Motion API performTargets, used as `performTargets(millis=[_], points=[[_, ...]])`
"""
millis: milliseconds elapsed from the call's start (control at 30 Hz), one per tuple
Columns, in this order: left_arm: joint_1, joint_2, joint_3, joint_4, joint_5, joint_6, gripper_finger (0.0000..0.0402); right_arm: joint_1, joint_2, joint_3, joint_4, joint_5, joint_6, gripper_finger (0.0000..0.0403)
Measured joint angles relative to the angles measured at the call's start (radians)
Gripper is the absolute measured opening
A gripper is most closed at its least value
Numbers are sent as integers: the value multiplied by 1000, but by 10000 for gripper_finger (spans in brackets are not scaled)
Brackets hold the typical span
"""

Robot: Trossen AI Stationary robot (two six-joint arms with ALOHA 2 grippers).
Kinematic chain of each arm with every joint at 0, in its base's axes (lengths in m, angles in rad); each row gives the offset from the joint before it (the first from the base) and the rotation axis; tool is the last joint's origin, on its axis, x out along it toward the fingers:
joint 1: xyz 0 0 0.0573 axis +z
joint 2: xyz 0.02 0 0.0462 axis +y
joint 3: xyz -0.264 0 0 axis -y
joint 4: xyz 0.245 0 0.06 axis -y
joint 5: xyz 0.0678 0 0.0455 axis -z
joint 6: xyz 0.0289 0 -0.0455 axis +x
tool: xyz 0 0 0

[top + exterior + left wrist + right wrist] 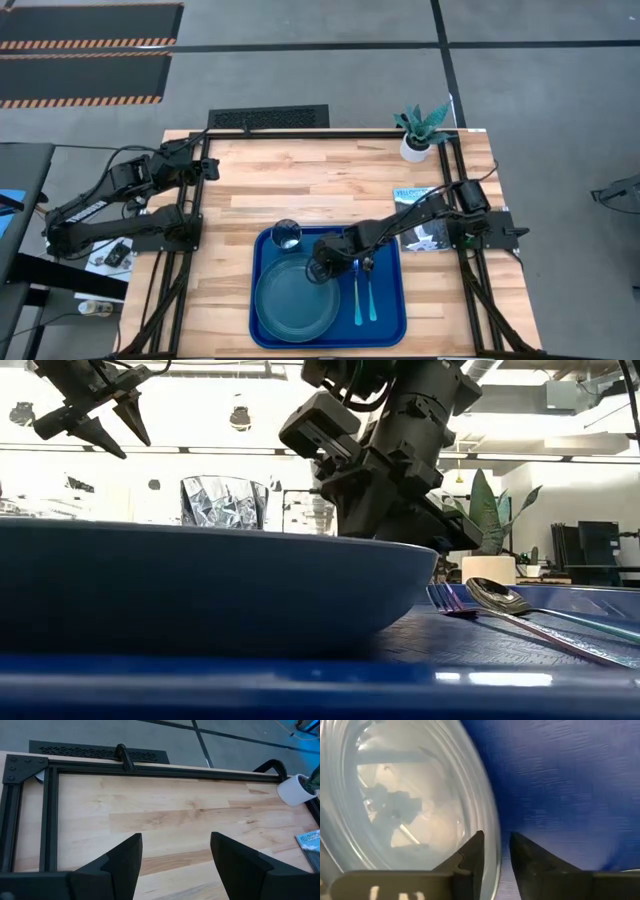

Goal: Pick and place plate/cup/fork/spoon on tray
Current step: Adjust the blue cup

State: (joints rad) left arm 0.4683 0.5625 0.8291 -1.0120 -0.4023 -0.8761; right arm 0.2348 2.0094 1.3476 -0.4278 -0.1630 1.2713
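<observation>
The teal plate (297,296) lies flat on the blue tray (390,318), at its left. The clear cup (287,235) stands upright in the tray's far left corner. The fork (357,296) and the spoon (371,296) lie side by side on the tray right of the plate, handles toward the near edge. My right gripper (318,268) is low over the plate's far right rim, its fingers almost shut with the rim between them. My left gripper (175,855) is open and empty, raised over the table's far left. My right gripper has the plate's far right rim (492,837) between its two fingers, one finger (470,855) over the plate's inside and one (530,862) outside over the tray. The fingers point down, slanting from the table's right. The plate rests flat on the tray.
A white pot with a green plant (420,135) stands at the table's far right corner. A booklet (420,220) lies at the right edge beside the tray. Bare wood lies left of and beyond the tray. Black frame rails run along the table's sides.
</observation>
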Motion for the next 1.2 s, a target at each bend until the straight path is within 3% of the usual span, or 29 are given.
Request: performTargets(millis=[233,533,633,800,900,1200], points=[[0,0,0,0,-2,0,222,7,-9,1,-23,-28,-20,143],[0,0,0,0,-2,0,222,-25,-150,2,-67,-24,-97,159],[0,0,0,0,-2,0,222,-55,-215,2,-83,24,-119,159],[0,0,0,0,4,-9,222,-114,-292,2,-85,192,-165,151],[0,0,0,0,4,-12,222,-156,-288,3,-87,222,-221,140],[0,0,0,-1,4,-23,222,-193,-137,1,-17,160,-286,117]])
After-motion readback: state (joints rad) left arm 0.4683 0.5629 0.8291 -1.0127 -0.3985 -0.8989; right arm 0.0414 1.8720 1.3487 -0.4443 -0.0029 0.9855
